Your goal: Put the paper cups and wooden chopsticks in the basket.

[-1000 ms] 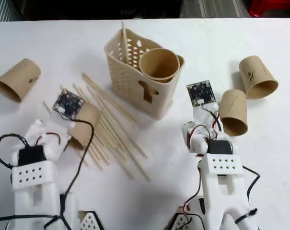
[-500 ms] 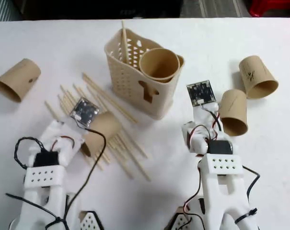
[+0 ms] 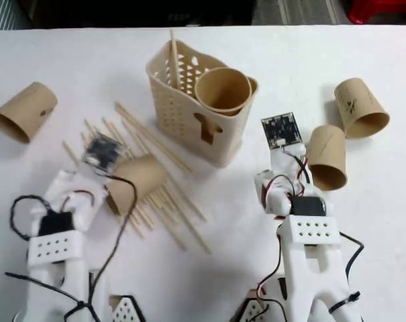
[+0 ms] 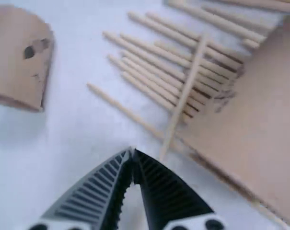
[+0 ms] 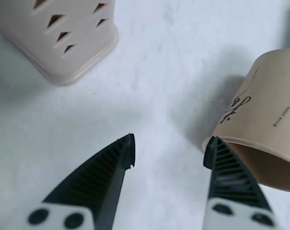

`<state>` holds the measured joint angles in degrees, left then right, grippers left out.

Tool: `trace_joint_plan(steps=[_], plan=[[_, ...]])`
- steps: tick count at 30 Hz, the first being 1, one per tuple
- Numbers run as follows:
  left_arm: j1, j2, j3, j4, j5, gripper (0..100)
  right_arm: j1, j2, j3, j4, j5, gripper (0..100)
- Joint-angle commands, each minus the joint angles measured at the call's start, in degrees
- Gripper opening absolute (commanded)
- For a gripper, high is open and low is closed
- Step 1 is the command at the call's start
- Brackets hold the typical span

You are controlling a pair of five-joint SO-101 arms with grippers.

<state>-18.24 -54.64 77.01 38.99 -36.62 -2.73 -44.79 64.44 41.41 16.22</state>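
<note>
The cream basket [image 3: 189, 117] stands mid-table with one paper cup [image 3: 223, 90] and a chopstick [image 3: 174, 54] in it. Wooden chopsticks [image 3: 156, 181] [image 4: 183, 72] lie fanned out to its left. A paper cup [image 3: 137, 182] [image 4: 250, 143] lies on its side over them. My left gripper [image 4: 133, 152] is shut and empty, low over the table just beside that cup. Another cup [image 3: 25, 111] [image 4: 20, 57] lies at the far left. My right gripper [image 5: 169, 146] is open, with one finger at the rim of a lying cup [image 3: 327, 157] [image 5: 264, 120].
A further paper cup [image 3: 360, 107] lies at the far right. The basket's corner [image 5: 58, 33] sits close ahead of the right gripper. Both arm bases take up the table's near edge, with black cables hanging by the left arm [image 3: 55, 221].
The left arm swung right, then back a little left. The cup beside it shifted right onto the chopsticks. The right arm has kept still.
</note>
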Motion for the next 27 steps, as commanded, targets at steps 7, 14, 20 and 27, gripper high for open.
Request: trace_joint_plan(steps=[7,14,20,27], plan=[[-11.2,-1.7,-3.7,-0.8,3.6,2,0.4,0.0,-0.4,-0.8,0.7,24.4],[-11.1,-1.7,-4.7,2.9,-6.2,11,0.4,0.0,-0.4,-0.8,0.7,24.4],[-10.9,-1.7,-9.3,10.3,-6.8,28,0.4,0.0,-0.4,-0.8,0.6,24.4],[-3.2,-1.7,-12.6,19.3,-22.2,28,0.4,0.0,-0.4,-0.8,0.5,24.4]])
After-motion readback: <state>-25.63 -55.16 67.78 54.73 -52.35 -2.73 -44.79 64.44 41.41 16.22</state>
